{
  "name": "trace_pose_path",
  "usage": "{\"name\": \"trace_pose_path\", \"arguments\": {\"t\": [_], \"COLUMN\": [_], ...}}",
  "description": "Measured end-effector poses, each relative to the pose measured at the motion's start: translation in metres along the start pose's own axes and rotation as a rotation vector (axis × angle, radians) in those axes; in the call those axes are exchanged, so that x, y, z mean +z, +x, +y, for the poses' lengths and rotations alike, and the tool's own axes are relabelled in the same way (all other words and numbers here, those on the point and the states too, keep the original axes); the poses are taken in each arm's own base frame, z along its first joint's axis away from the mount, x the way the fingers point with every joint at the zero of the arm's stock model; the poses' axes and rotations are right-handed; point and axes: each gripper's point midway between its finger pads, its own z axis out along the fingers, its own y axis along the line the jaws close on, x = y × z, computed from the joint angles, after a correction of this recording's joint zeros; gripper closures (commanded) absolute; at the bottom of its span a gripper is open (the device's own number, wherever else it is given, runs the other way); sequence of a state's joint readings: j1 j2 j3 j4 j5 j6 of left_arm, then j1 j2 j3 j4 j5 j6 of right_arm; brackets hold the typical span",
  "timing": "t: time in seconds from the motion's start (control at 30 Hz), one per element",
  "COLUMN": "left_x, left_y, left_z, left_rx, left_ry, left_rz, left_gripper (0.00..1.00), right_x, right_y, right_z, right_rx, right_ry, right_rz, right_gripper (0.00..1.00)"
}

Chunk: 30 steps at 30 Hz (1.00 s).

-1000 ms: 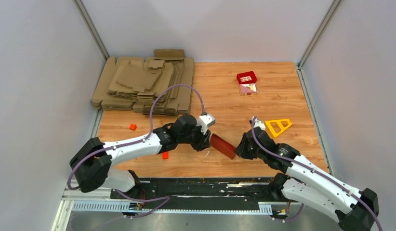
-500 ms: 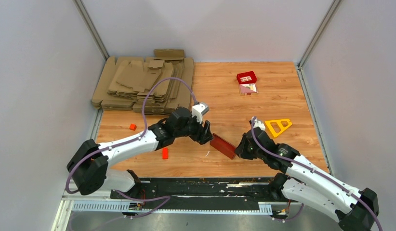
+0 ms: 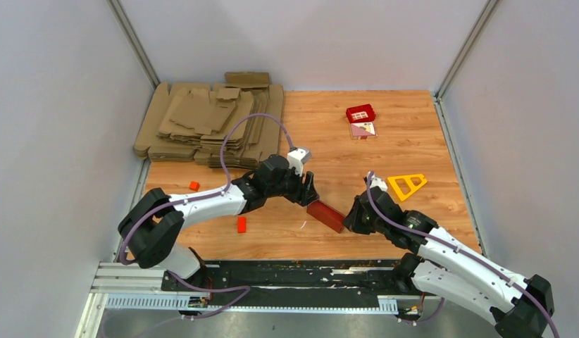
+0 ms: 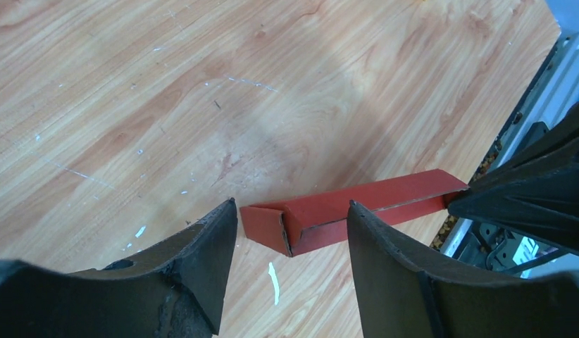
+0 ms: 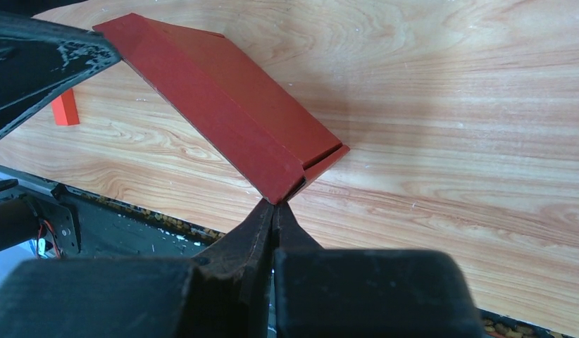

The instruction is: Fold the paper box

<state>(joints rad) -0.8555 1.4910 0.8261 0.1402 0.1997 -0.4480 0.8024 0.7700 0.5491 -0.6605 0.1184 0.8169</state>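
Observation:
The paper box (image 3: 325,215) is a long, narrow strip of red card with its sides folded up, held slantwise above the wooden table near the front. It also shows in the left wrist view (image 4: 357,208) and the right wrist view (image 5: 223,105). My left gripper (image 3: 309,196) is open, and in its own view (image 4: 292,205) its fingers stand on either side of the box's left end without touching it. My right gripper (image 3: 349,220) is shut, and its tips (image 5: 274,204) pinch the box's right corner.
A stack of brown cardboard sheets (image 3: 209,123) lies at the back left. A small red tile with windows (image 3: 360,113) and a pink card (image 3: 362,129) sit at the back right. A yellow triangle (image 3: 406,184) lies beside the right arm. Two orange blocks (image 3: 194,186) (image 3: 241,224) lie at the left.
My left arm has swung and its gripper has moved a little back and right, up to the box's left end. The box and the right arm have stayed in place.

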Motion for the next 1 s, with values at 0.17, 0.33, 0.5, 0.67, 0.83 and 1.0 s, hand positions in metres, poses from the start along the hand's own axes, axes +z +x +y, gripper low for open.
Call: {"name": "trace_pose_path", "arguments": {"t": [0.17,0.33,0.5,0.67,0.83,1.0], "left_x": [0.006,0.008,0.009,0.009,0.009,0.009], "left_y": [0.002,0.004,0.011,0.012,0.012,0.012], "left_z": [0.002,0.002,0.002,0.001,0.001,0.001], "left_rx": [-0.011,-0.021,-0.039,-0.044,-0.042,-0.041], "left_ry": [0.0,0.014,0.042,0.056,0.058,0.058], "left_rz": [0.001,-0.024,-0.057,-0.075,-0.081,-0.082], "left_gripper": [0.45,0.53,0.56,0.58,0.59,0.62], "right_x": [0.0,0.0,0.001,0.001,-0.002,-0.013], "right_y": [0.0,0.0,0.002,0.003,0.004,-0.006], "right_z": [0.0,0.001,-0.001,-0.002,-0.003,0.005], "right_rx": [0.0,0.0,-0.008,-0.019,-0.049,-0.085], "right_ry": [-0.002,-0.003,0.002,0.002,-0.002,-0.036], "right_rz": [0.0,-0.001,0.004,0.01,0.019,-0.011], "right_gripper": [0.96,0.88,0.78,0.65,0.56,0.5]}}
